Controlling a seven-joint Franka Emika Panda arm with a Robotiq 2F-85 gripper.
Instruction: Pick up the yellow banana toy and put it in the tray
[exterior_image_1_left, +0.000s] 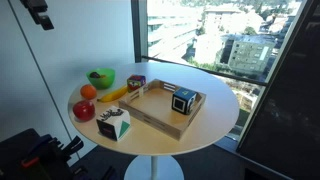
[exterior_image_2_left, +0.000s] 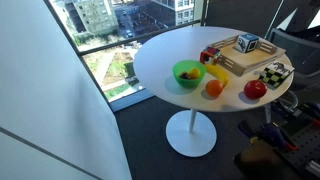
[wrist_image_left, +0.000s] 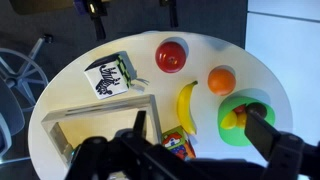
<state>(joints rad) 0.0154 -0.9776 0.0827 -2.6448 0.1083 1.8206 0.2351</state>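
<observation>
The yellow banana toy (wrist_image_left: 186, 103) lies on the round white table between the green bowl (wrist_image_left: 245, 118) and the light-wood tray (wrist_image_left: 60, 122). It also shows in both exterior views (exterior_image_1_left: 113, 95) (exterior_image_2_left: 217, 72), just outside the tray (exterior_image_1_left: 150, 117) (exterior_image_2_left: 232, 62). My gripper (wrist_image_left: 195, 116) is open and empty, high above the table and roughly over its edge by the apple and orange. In an exterior view it hangs at the top edge (exterior_image_1_left: 40, 13). A black and blue cube (exterior_image_1_left: 184, 101) sits inside the tray.
An orange (wrist_image_left: 221, 80) and a red apple (wrist_image_left: 170, 54) lie beside the banana. A white printed box (wrist_image_left: 113, 77) stands near the tray. A small colourful box (wrist_image_left: 175, 146) sits by the banana's end. The green bowl holds small toy fruits. A window wall stands behind the table.
</observation>
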